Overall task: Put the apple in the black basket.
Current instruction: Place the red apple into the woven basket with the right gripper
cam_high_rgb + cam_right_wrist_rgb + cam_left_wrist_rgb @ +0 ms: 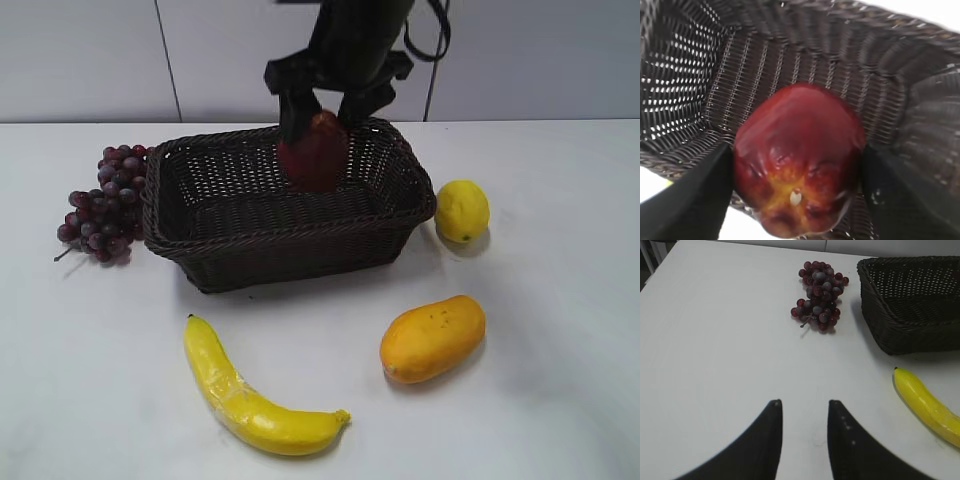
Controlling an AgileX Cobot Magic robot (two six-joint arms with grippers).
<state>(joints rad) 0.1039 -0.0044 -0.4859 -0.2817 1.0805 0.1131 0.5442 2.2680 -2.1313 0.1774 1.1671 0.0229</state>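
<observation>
Right gripper (318, 125) is pinching the apple (314, 152) from both sides, hanging it over the basket's (290, 240) inside, a little right of its middle; basket floor sits straight below; left gripper (804, 440) idles slightly spread, holding nothing.

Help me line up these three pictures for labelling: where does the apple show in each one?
Exterior view: apple top centre, held by the right gripper over the black basket.
Left wrist view: not in it.
Right wrist view: fills the lower centre, between the fingers.
Shared landmark: the black basket, in all three views.
</observation>
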